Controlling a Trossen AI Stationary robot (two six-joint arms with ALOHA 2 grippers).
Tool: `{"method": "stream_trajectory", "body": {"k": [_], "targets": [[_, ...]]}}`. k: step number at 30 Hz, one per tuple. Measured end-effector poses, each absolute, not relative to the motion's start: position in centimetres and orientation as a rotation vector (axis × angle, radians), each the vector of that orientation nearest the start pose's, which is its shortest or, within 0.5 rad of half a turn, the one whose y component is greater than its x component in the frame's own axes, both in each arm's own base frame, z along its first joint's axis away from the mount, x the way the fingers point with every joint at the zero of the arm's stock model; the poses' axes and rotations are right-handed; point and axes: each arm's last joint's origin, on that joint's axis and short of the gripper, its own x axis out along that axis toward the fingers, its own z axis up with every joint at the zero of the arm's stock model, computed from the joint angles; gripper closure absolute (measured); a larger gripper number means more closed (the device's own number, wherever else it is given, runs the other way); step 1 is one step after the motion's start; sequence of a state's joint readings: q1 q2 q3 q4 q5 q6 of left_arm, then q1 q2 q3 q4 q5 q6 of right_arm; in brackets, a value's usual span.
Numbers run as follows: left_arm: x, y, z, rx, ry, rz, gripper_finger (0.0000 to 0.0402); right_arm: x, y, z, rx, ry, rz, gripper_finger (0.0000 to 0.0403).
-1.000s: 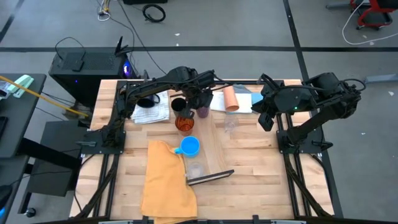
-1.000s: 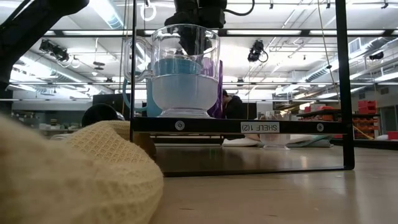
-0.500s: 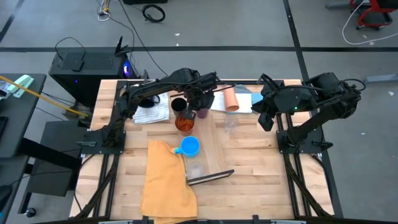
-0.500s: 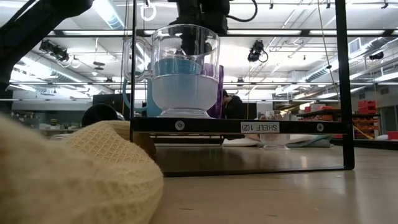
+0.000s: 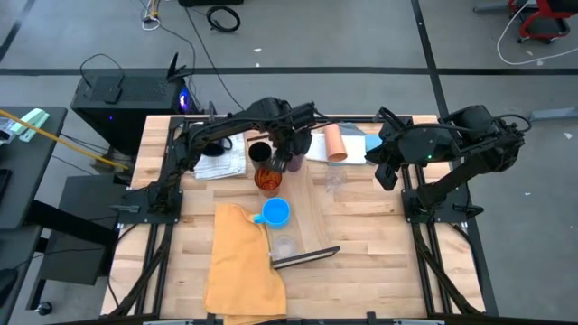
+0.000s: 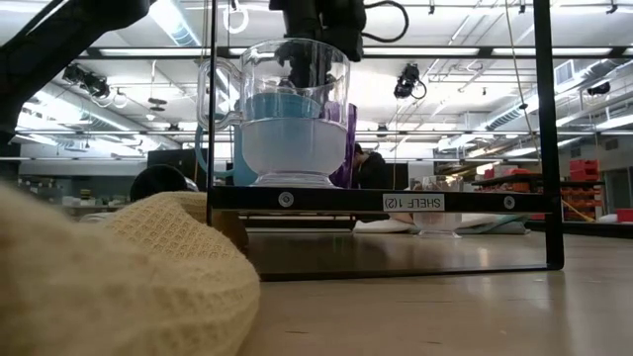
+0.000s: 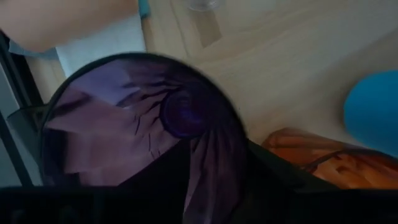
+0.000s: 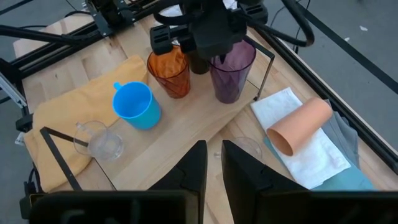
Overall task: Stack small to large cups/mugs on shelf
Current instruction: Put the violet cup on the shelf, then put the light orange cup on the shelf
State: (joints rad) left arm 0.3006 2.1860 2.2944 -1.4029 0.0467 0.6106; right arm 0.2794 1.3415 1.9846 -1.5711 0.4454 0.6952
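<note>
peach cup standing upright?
No, the peach plastic cup lies on its side on the white folded cloth, off the pale wooden shelf plank.

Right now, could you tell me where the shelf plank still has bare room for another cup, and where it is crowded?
The shelf is bare between the blue mug, the purple tumbler and the plank's edge by the white cloth. Its far end is crowded: the orange tumbler and purple tumbler stand close together under the left gripper. The near end holds a clear cup.
</note>
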Motion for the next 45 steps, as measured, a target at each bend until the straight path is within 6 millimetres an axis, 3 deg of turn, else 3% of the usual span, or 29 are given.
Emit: {"method": "stream_trajectory", "body": {"k": [12,21,31,34,38,45], "targets": [[40.9,12.8,32.6,0.275,1.267,-0.129,0.0181,17.3,3.7,48.0,0.305,0.767,-0.434,0.0348],[40.9,11.7,33.7,0.294,1.24,-0.141,0.0183,17.3,3.7,48.0,0.296,0.769,-0.43,0.0348],[40.2,10.2,36.6,0.349,1.134,-0.124,0.0178,17.3,3.6,48.0,0.267,0.772,-0.424,0.0348],[39.7,9.3,38.4,0.363,1.047,-0.102,0.0181,17.3,3.3,48.1,0.182,0.756,-0.462,0.0348],[38.4,7.5,42.2,0.381,0.852,-0.07,0.0189,17.4,2.4,48.2,0.111,0.743,-0.531,0.0348],[34.1,3.8,50.3,0.4,0.417,-0.025,0.0198,17.5,-2.0,48.2,0.116,0.77,-0.728,0.0348]]}}
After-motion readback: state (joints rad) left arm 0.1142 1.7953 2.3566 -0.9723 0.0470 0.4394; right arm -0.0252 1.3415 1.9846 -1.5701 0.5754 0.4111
